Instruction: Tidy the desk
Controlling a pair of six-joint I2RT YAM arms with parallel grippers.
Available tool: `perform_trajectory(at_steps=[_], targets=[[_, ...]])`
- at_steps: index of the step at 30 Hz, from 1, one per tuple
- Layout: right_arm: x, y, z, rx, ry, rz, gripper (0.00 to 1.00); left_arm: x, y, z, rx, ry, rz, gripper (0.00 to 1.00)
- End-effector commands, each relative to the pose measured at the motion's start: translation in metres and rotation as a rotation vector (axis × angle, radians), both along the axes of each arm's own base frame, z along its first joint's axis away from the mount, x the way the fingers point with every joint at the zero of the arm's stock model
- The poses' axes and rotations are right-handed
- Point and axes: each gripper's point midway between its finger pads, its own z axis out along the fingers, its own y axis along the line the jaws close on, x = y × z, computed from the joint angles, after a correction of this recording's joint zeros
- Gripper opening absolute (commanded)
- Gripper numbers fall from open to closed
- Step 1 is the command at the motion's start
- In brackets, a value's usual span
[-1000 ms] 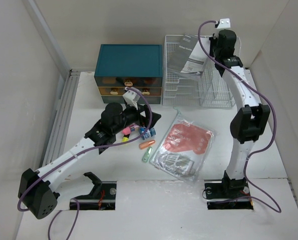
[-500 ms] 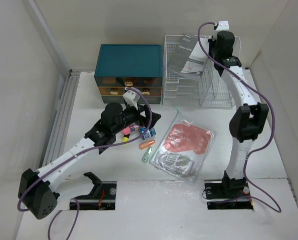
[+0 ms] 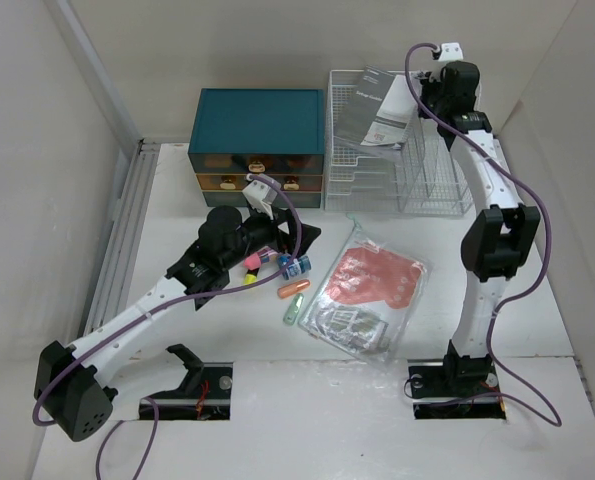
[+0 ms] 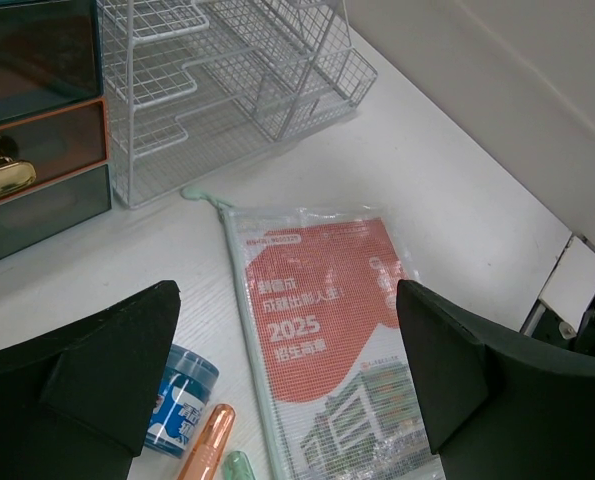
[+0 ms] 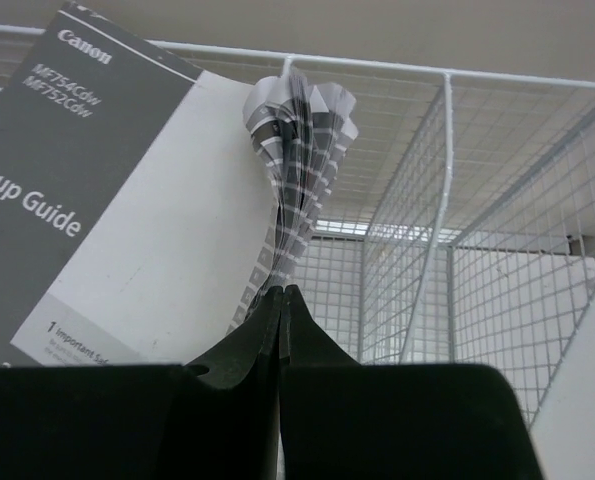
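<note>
Down a touch goes the right arm since a second ago, taking the Canon setup guide (image 5: 127,230) with it, up by the top of the white wire rack (image 3: 417,190). The right hand (image 5: 281,300) is clamped tight on the booklet's fanned pages. The left hand (image 4: 287,330) hangs spread wide, holding nothing, over the blue jar (image 4: 182,400) and zip pouch (image 4: 317,290), near the teal drawer chest (image 3: 259,135). The white counter (image 3: 537,300) lies flat beneath it all, pale walls around, arm bases at its near edge.
</note>
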Motion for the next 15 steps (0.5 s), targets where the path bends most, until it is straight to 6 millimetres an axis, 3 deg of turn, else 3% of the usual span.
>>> perform_trajectory(at_steps=[1, 8, 15], targets=[[0.001, 0.033, 0.013, 0.067, -0.024, 0.144, 0.00, -0.001, 0.001, 0.025, -0.052, -0.071, -0.006, 0.88], [-0.001, 0.052, 0.022, 0.097, -0.041, 0.256, 0.00, -0.001, 0.001, 0.025, -0.052, -0.071, -0.006, 0.88], [-0.003, 0.061, 0.013, 0.114, -0.006, 0.307, 0.00, -0.001, 0.001, 0.025, -0.052, -0.071, -0.006, 0.89]])
